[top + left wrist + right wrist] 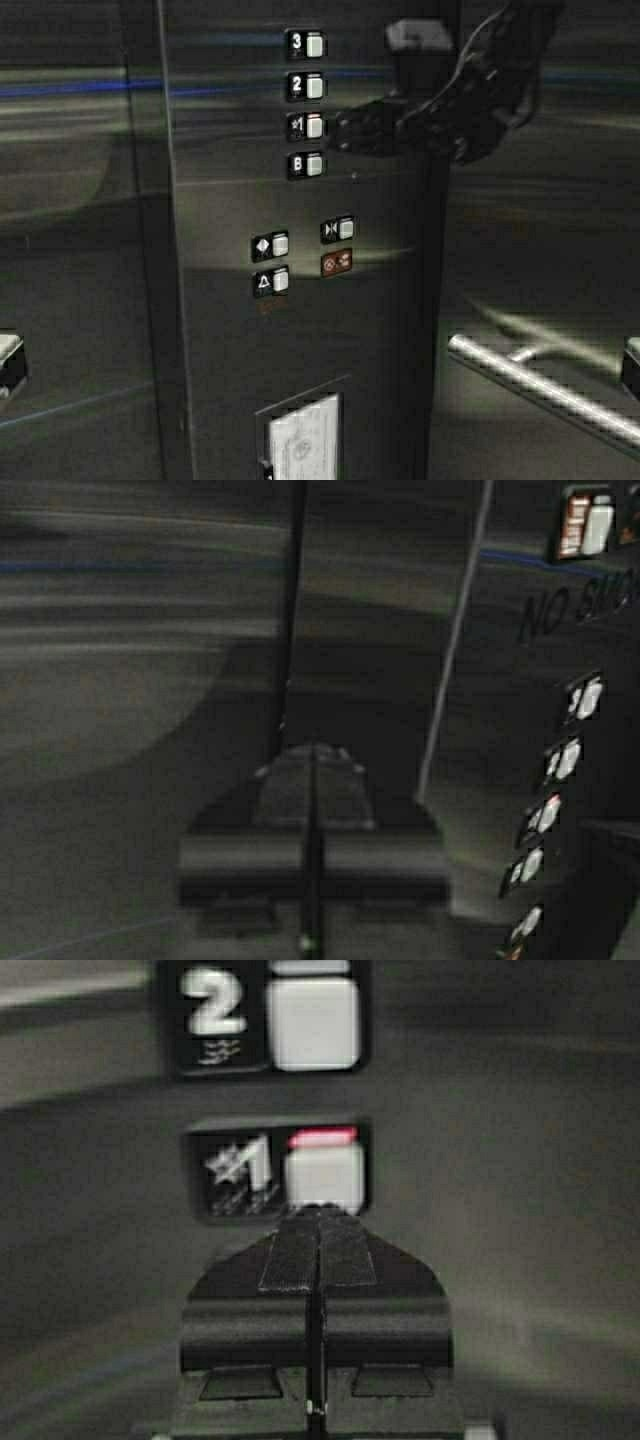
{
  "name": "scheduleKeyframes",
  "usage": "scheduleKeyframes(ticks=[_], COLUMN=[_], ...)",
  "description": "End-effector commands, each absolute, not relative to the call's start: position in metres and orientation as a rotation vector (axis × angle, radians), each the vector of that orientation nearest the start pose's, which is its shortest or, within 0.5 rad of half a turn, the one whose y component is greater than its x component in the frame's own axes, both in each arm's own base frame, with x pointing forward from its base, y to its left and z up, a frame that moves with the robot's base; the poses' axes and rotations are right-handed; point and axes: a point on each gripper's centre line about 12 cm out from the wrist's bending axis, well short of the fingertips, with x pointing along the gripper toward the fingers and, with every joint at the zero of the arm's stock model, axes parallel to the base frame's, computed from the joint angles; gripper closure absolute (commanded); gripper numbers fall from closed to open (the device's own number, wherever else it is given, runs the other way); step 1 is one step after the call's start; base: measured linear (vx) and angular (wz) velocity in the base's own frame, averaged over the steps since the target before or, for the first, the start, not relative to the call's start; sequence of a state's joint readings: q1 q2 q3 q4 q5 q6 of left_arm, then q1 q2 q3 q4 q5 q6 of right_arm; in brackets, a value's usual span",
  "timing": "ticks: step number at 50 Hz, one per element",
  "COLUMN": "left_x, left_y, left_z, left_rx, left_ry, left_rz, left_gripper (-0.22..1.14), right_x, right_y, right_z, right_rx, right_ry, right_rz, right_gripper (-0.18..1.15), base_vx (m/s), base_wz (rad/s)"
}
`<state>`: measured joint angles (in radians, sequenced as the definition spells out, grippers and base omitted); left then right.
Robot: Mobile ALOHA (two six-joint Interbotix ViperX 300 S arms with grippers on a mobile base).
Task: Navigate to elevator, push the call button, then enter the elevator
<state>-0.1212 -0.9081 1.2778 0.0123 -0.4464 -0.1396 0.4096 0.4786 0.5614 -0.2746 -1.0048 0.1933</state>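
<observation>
Brushed steel panel [220, 330], glossy metal handrail [540, 385] — matt buttons [315, 125]

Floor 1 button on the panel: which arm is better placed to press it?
The right. The right gripper, fingers shut, has its tip at the floor 1 button, whose indicator glows red. The left gripper points at the steel wall, away from the panel.

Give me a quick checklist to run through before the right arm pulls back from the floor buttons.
1. Right gripper lined up on the floor 1 button: ok, closed fingertips meet its lower edge.
2. Floor 1 button registered: ok, a red strip glows along its top edge.
3. Floor 2 button untouched: ok, no red light, gripper sits below it.
4. Left gripper out of the way: ok, shut, facing the steel wall away from the button column.
5. Handrail clear of the right arm: ok, it is well below it.
6. Doors shut behind: cannot tell, not in view.
</observation>
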Motion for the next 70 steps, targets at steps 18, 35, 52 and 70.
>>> scheduleKeyframes(ticks=[18,35,52,70], left_x=[0.205,0.211,0.220,0.222], left_y=[-0.026,-0.026,-0.028,-0.029], left_z=[0.260,0.256,0.244,0.238], left_rx=[-0.123,-0.116,-0.122,-0.089], left_ry=[-0.052,-0.016,0.045,0.069], left_rz=[-0.132,-0.129,-0.130,-0.131], left_gripper=[0.89,0.89,0.89,0.89], right_x=[0.334,0.313,0.307,0.309], right_y=[0.151,0.136,0.135,0.137], right_z=[0.145,0.174,0.175,0.199], right_rx=[0.136,0.119,0.083,0.087], right_ry=[0.111,0.239,0.390,0.363], right_rz=[0.459,0.408,0.390,0.396], right_gripper=[0.91,0.91,0.91,0.91], base_vx=[-0.01,-0.06,-0.06,-0.16], base_wz=[0.03,0.11,0.25,0.20])
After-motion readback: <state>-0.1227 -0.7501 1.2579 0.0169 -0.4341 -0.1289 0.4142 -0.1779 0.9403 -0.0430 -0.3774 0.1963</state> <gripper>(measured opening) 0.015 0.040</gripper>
